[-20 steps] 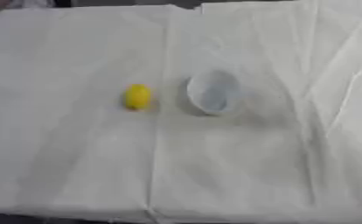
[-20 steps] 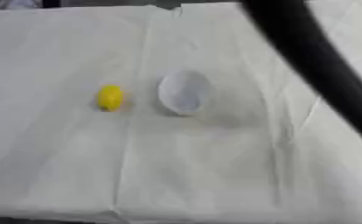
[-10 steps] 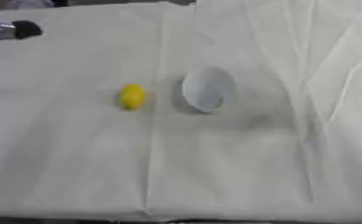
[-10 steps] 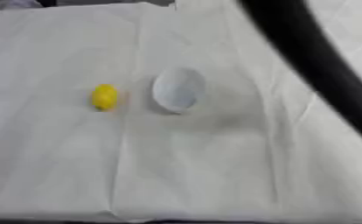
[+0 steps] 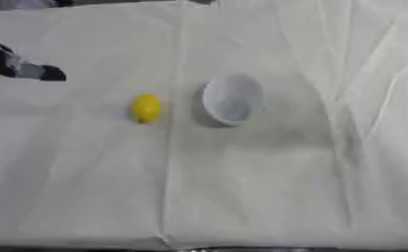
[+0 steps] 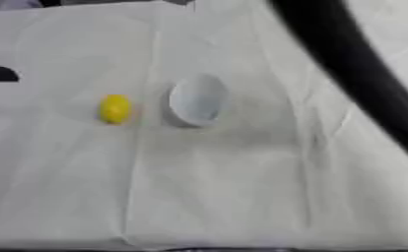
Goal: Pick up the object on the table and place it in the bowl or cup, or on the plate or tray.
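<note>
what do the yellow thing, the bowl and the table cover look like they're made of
Yellow object: smooth, evenly coloured, egg-shaped; probably plastic or a lemon, can't tell which. Bowl: plain white with a smooth matte look, likely ceramic or plastic. Table cover: white cloth, judging by its creases and fold lines.

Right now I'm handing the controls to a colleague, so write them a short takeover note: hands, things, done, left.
Left hand: only its tip shows at the left edge, up and left of the yellow object, apart from it; open or shut cannot be told.
Right hand: not in view.
The yellow object lies on the white cloth, just left of the white bowl, not touching it.
Done: nothing picked up.
Left: grasp the object, place it in the bowl.
</note>
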`<state>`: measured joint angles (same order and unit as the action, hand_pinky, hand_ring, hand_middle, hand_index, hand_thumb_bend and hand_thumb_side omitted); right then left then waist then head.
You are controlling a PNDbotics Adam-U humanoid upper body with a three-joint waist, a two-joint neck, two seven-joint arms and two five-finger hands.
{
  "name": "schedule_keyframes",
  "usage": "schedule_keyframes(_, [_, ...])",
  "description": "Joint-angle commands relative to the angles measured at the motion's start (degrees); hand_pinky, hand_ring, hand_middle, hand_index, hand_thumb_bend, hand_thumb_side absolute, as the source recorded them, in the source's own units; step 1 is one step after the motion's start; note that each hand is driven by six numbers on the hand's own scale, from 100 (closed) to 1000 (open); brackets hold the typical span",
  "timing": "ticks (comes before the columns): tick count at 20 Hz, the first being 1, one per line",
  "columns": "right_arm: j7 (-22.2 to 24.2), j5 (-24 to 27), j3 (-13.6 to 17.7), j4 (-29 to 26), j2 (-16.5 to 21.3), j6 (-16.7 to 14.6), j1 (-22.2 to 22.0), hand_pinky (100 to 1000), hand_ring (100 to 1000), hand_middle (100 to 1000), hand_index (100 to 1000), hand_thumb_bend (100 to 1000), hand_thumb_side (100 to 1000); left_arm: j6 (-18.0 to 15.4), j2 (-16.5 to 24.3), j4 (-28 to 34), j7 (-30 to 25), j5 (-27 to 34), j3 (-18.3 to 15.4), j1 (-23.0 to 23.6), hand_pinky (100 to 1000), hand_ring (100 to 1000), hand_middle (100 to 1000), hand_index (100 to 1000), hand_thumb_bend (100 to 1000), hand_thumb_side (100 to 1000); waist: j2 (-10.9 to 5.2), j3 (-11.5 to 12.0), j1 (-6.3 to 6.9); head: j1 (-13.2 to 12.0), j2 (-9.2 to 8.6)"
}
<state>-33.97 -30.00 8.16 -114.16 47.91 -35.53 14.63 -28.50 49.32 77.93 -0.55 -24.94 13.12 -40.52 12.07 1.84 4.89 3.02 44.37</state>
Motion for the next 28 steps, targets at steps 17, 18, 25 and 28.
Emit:
schedule_keyframes(17, [-1.85,0.92,0.48,-0.44,0.17,-2.18,0.26,661,772,813,801,100,1000,-3.23,-13.95,-16.61,-6.31,-6.17,3.58,-9.58,578,720,764,809,822,618,-0.90,-0.09,0.29,-0.04,-0.25])
schedule_keyframes(18, [-1.81,0.99,0.49,-0.44,0.14,-2.11,0.24,660,772,814,802,100,1000,-3.31,-14.69,-17.54,-6.40,-6.75,3.59,-9.83,577,721,764,810,821,621,-0.92,-0.02,0.34,-0.03,-0.25])
schedule_keyframes(25, [-1.37,1.27,0.54,-0.44,0.16,-1.73,-0.05,658,772,816,803,100,1000,-4.69,-18.28,-23.36,-6.37,-11.84,3.49,-10.07,576,721,764,810,816,636,-1.08,0.41,0.55,0.22,-0.25])
schedule_keyframes(28, [-1.27,1.35,0.58,-0.44,0.18,-1.56,-0.18,657,772,817,803,100,1000,-5.09,-19.04,-24.16,-6.11,-12.25,3.66,-9.21,573,720,764,809,811,638,-1.12,0.69,0.67,0.45,-0.25])
